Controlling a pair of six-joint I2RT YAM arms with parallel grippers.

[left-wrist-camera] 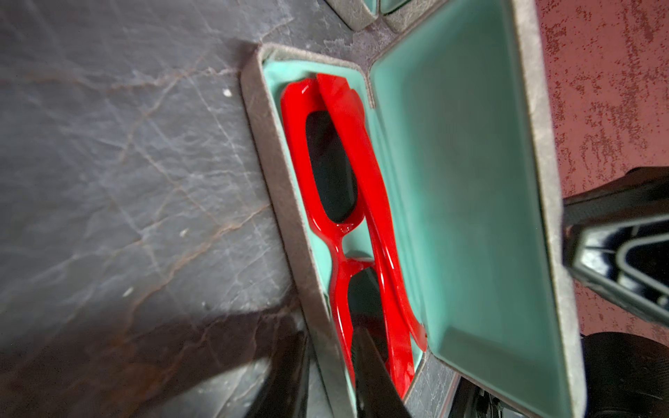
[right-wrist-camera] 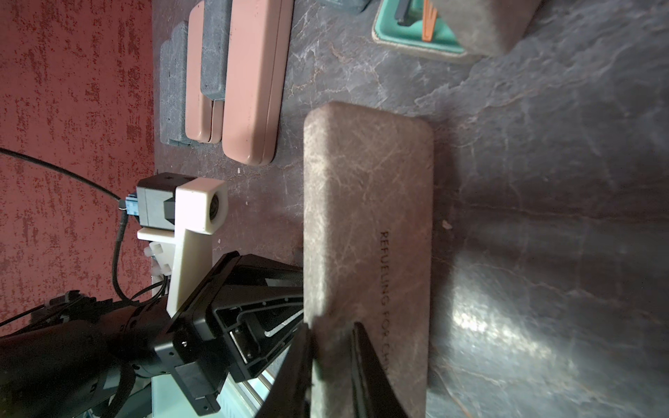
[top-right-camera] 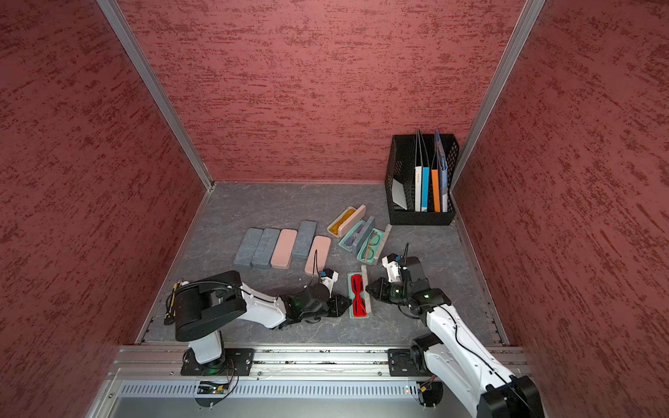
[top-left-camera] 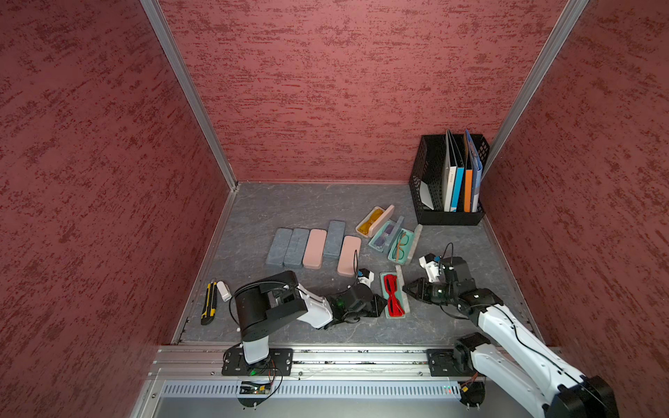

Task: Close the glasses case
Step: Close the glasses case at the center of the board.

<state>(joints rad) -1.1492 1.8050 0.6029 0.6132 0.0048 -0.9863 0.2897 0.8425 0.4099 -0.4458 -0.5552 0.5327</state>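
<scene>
Awaiting closure, glasses case (left-wrist-camera: 315,67) with red sunglasses (left-wrist-camera: 362,152) stowed: left gripper (left-wrist-camera: 331,347) clamped on base rim (left-wrist-camera: 278,188), right gripper (right-wrist-camera: 331,329) clamped on upright lid (right-wrist-camera: 365,202).

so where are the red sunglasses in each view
Both top views: red sunglasses, lower middle, slightly right.
Left wrist: centre, inside the case.
Right wrist: not in it; the lid hides them.
Shared landmark: that grey lid, upright beside them.
</scene>
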